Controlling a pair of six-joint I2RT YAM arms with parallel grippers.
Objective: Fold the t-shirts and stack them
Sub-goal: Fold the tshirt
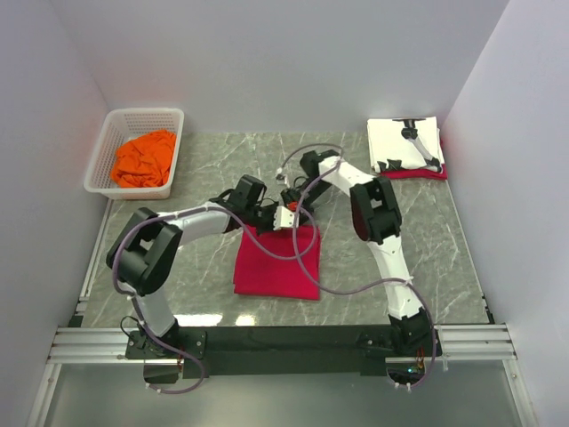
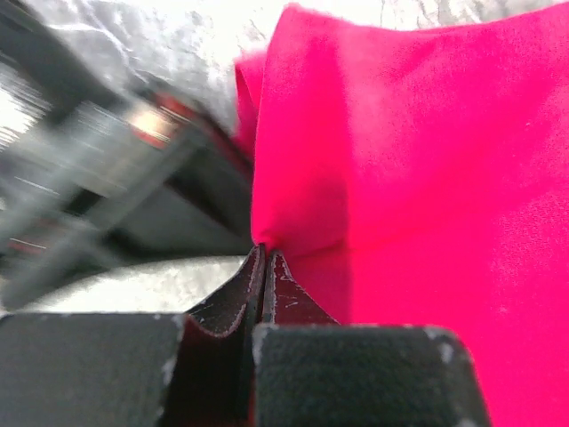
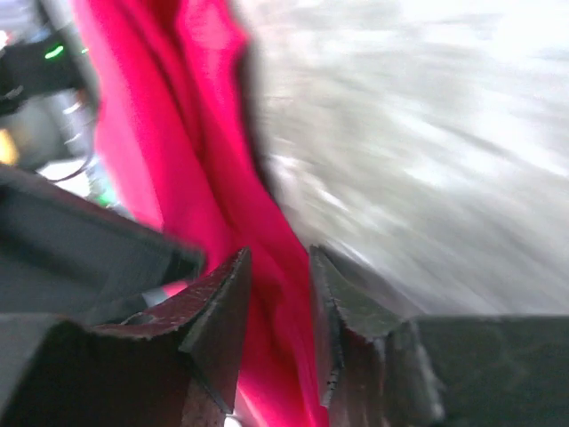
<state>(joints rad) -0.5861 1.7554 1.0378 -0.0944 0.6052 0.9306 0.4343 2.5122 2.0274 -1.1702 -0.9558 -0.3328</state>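
A crimson-red t-shirt (image 1: pixel 277 262) lies folded in the middle of the table, and both grippers meet at its far edge. My left gripper (image 1: pixel 269 220) is shut on that edge; the left wrist view shows the jaws (image 2: pixel 264 253) pressed together on a fold of the red fabric (image 2: pixel 400 178). My right gripper (image 1: pixel 293 206) stands open, with red cloth (image 3: pixel 204 178) running between its parted fingertips (image 3: pixel 278 253). A white t-shirt with a black print (image 1: pixel 404 142) lies folded at the back right, on top of another red folded piece (image 1: pixel 413 173). An orange t-shirt (image 1: pixel 142 158) is bunched in the basket.
A white lattice basket (image 1: pixel 114 124) stands at the back left by the left wall. White walls close in the marble table (image 1: pixel 204 267) on three sides. Both arms' cables loop over the red shirt.
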